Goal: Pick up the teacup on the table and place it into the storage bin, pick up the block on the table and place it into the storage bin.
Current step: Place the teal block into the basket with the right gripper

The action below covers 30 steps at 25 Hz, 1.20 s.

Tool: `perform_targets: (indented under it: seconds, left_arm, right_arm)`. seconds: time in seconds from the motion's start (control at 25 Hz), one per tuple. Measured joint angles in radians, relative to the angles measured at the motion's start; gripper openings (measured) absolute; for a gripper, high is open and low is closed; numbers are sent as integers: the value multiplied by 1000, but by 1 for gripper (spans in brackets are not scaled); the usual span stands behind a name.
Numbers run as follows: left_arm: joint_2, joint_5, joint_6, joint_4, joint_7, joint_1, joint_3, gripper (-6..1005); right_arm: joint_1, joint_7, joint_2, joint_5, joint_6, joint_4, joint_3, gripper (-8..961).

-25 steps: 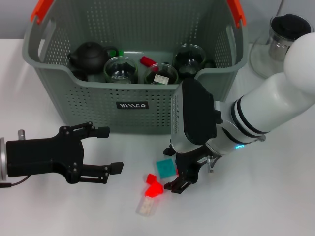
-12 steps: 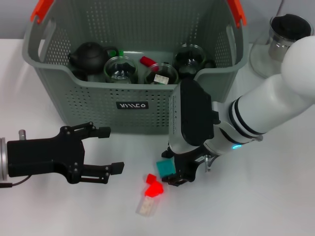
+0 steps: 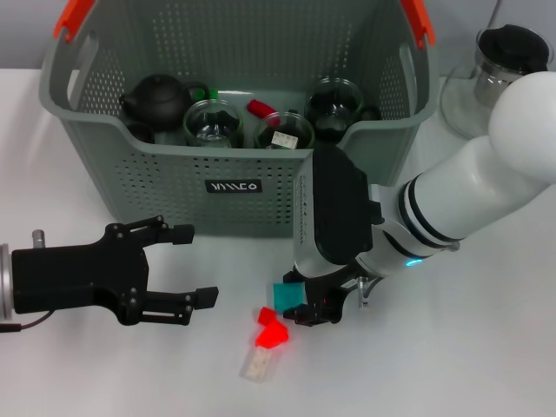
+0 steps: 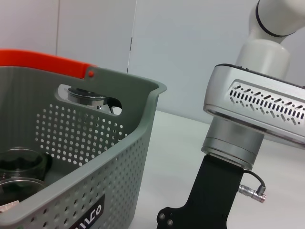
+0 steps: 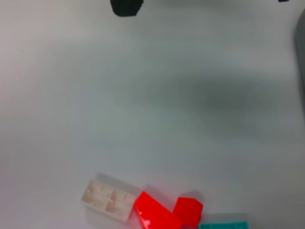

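Occupying the far half of the white table point(image 3: 486, 365), the storage bin point(image 3: 130, 165) is shown already holding a dark teapot point(image 3: 156, 97) and several glass teacups point(image 3: 213, 122); no teacup is seen left on the table, so the block step is judged to be the one in hand. The right arm point(image 3: 469, 195) is reached across the front of the bin, and the right gripper point(image 3: 306, 306) is lowered over the teal block point(image 3: 284, 294), which lies on the table just before the bin's front wall. Its fingers are seen beside the block, still closing and not yet closed on it. The left gripper point(image 3: 187, 265) is held low at the left of the table, its fingers spread and empty.

Just beside the teal block, two red blocks point(image 3: 271, 333) and a pale block point(image 3: 258, 366) are clustered. A good grasp is judged to call for the fingers being set squarely on opposite faces of the teal block, clear of the red neighbours, followed by a straight lift high enough to pass the bin's rim before release.

A small black label point(image 3: 233, 186) with white lettering is carried on the bin's front; the characters cannot be read with confidence.
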Motion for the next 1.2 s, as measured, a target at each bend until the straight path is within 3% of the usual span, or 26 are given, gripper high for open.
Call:
perform_targets:
  seconds: [0.44, 0.84, 1.04, 1.2]
  left_arm:
    - [1, 0, 9, 1, -4, 0, -2, 946]
    - [5, 1, 11, 6, -4, 2, -1, 945]
    - [5, 2, 8, 6, -3, 2, -2, 946]
    - [5, 4, 10, 8, -4, -1, -1, 945]
  right_arm:
    - [-28, 17, -13, -6, -67, -80, 55, 444]
    - [-108, 48, -13, -54, -443, -411, 337, 458]
    - [-102, 106, -12, -37, -616, -581, 453, 470]
    - [-58, 136, -12, 60, -715, -686, 580, 480]
